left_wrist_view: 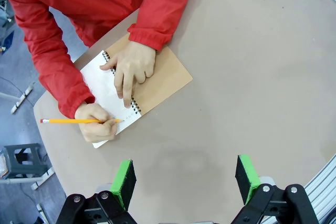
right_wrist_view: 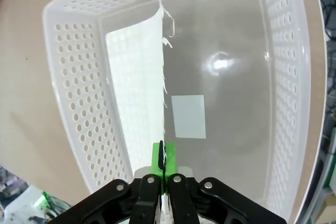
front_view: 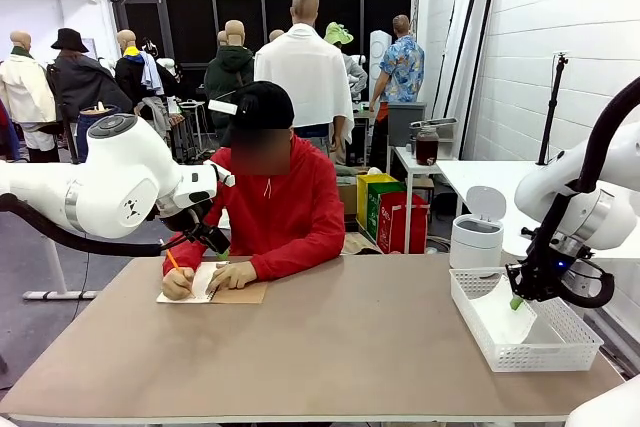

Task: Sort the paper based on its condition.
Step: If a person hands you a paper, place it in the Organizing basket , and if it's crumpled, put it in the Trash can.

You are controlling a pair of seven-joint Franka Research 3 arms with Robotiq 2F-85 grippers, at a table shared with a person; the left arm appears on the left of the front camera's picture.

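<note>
A thin white sheet of paper (right_wrist_view: 142,72) with a ragged torn edge hangs slanting inside the white perforated basket (right_wrist_view: 73,93). My right gripper (right_wrist_view: 164,162) is shut on the sheet's near edge; in the front view this gripper (front_view: 517,300) hovers over the basket (front_view: 560,342) at the table's right end. My left gripper (left_wrist_view: 185,181) is open, green pads wide apart, hovering above bare tabletop near the person; in the front view it (front_view: 212,240) sits just left of the person's arm.
A person in a red top writes with a pencil (left_wrist_view: 79,121) in a spiral notebook (left_wrist_view: 163,80), one hand flat on it. A small white tag (right_wrist_view: 189,116) shows through the basket floor. A white lidded bin (front_view: 477,239) stands behind the basket.
</note>
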